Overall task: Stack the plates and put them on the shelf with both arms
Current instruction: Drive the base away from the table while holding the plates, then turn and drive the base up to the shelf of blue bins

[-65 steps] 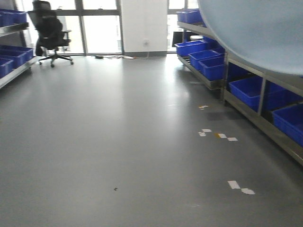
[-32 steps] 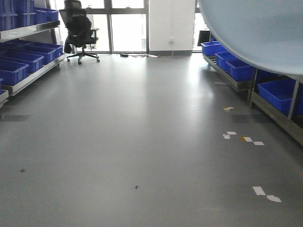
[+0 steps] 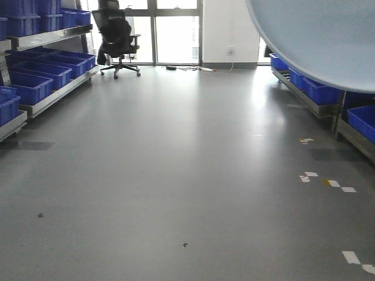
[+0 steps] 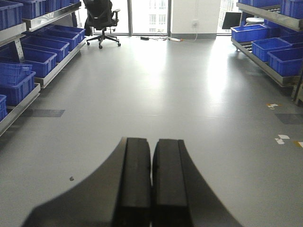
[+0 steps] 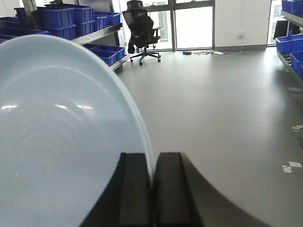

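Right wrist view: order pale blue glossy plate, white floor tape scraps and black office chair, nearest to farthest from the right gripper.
1. Pale blue glossy plate, clamped in the jaws, left.
2. White tape scraps, floor, right.
3. Black office chair, far back.

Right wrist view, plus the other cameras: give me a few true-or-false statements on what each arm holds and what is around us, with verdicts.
1. The right jaws are clamped on the rim of a plate. True.
2. The left jaws hold a second plate. False: they are shut with nothing between them.
3. A black office chair stands near the windows. True.
4. The bins on the shelves are red. False: they are blue.
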